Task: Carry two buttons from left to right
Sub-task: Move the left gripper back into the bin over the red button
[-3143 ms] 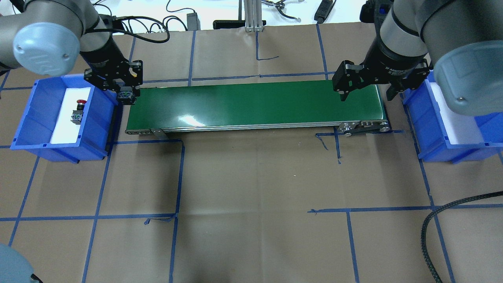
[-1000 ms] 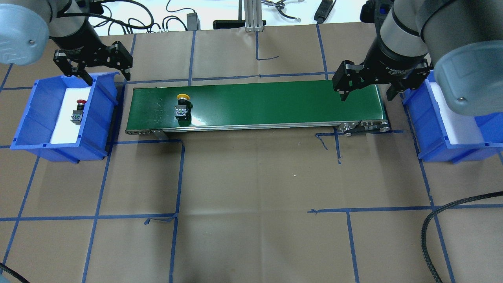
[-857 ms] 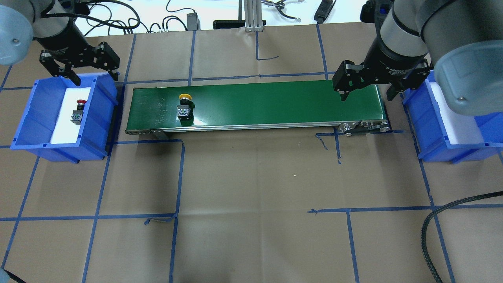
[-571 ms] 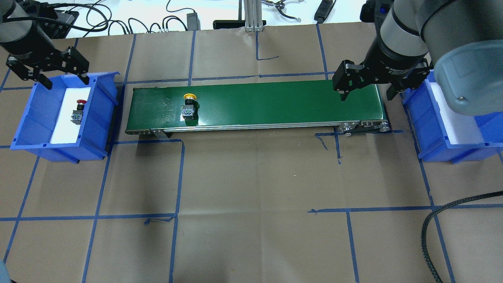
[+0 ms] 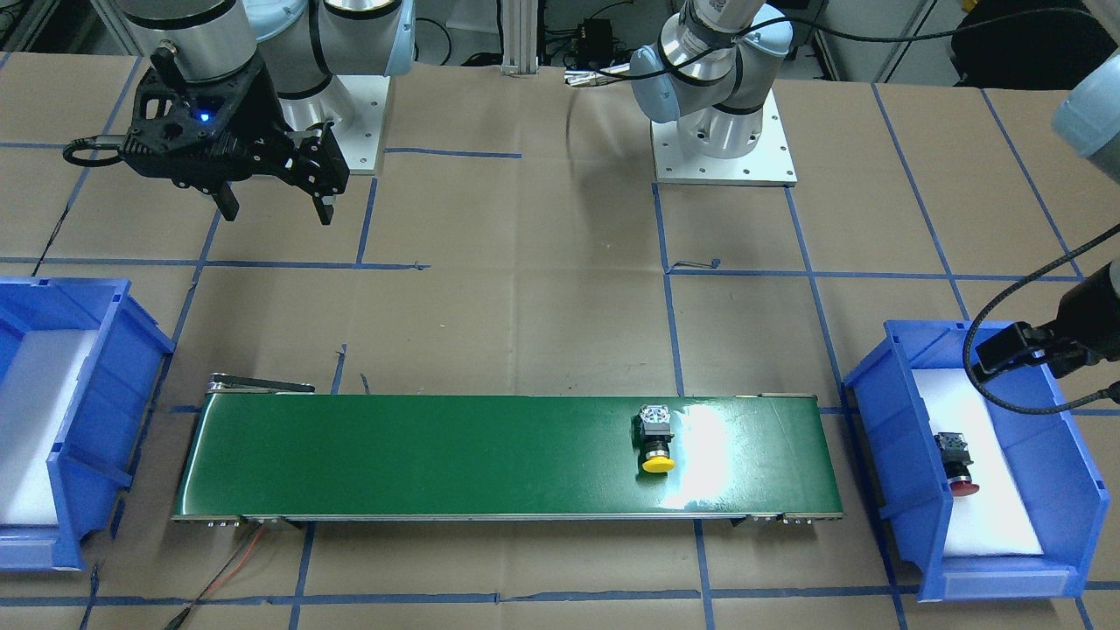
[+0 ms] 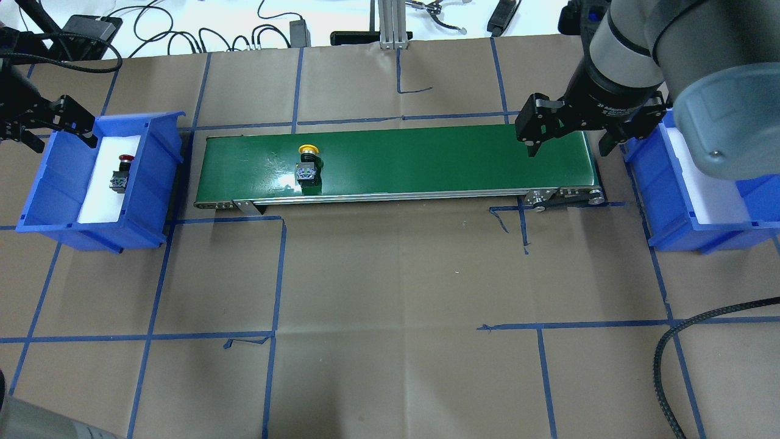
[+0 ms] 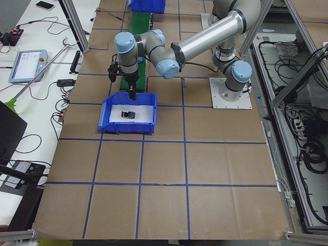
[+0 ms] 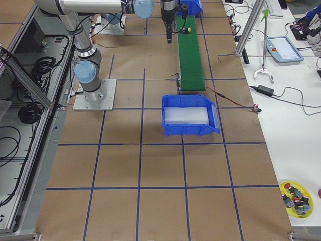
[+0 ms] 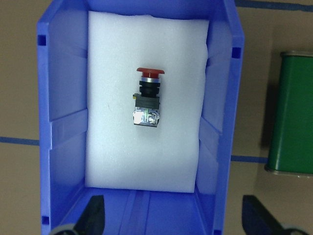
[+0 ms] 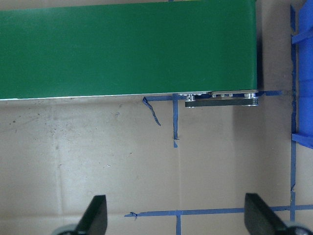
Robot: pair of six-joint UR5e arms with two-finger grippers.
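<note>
Yellow button [image 6: 308,164]: lay on its side on the green belt [image 6: 426,155], in the belt's 9 o'clock part as seen from overhead, with its cap toward 12 o'clock and its contact block toward 6 o'clock. No gripper touched it.
Red button [image 9: 147,100]: lay on its side on the white foam pad [image 9: 146,156] inside the left bin [image 6: 146,189], at the table's 9 o'clock side, cap toward 12 o'clock.
Left gripper [image 9: 174,218]: was empty with its jaws spread wide, hovering above the left bin. In its wrist view the red button sat at 12 o'clock from the fingertips, well apart from them.
Right gripper [image 6: 568,149]: was empty with its jaws spread wide, waiting near the belt's 3 o'clock end, just beside the right bin [image 6: 670,207].
Progress: judged about a quarter done, since neither button had reached the right bin.
Risk, belt end: if the belt carried the yellow button past the waiting claw, it would likely drop off the 3 o'clock end onto the paper short of the bin.
Risk, rolling: the round cap and body could let the yellow button roll toward the belt's 9 or 3 o'clock end when nudged by one finger first.
Risk, bin wall: a descent offset toward 9 or 3 o'clock could land a wide-spread finger on the left bin's wall.
Risk, grip: closing on the domed red cap instead of the black body could squeeze the button out onto the foam.
</note>
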